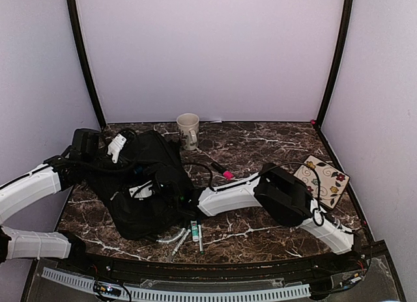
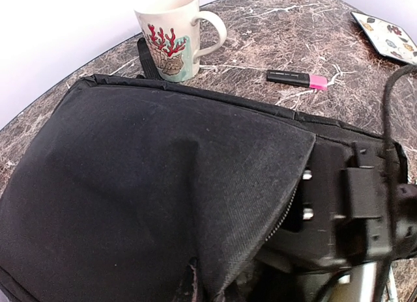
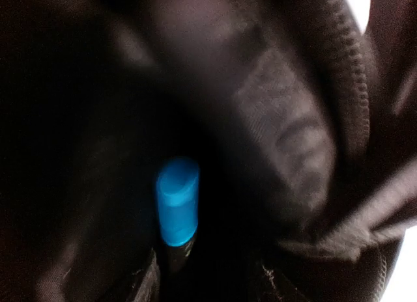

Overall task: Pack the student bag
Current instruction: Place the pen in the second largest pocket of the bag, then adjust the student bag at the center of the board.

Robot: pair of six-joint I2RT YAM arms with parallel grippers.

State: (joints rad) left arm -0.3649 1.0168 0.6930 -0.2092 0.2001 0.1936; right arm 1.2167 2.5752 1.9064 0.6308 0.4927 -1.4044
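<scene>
Fabric of the student bag is covering the left-centre part of the marble table. The bag is lying slumped between the two arms, with its far edge near a coral-printed mug. The left gripper is resting at the bag's far-left upper edge; its own camera is looking across a raised black flap, and its fingers are clenched. The right arm is reaching leftward across the table, with its wrist going into the bag's open mouth. The right gripper is hidden there from above. Its camera is showing dark lining, a zipper edge and a blue cap standing upright near the bottom centre. The fingers are dark and faint, but they are parted, not grasping the capped item. A pink-capped marker is lying on the marble just right of the bag, a few pens are lying by its near edge, and a flower-patterned tile is sitting well apart at the right.
</scene>
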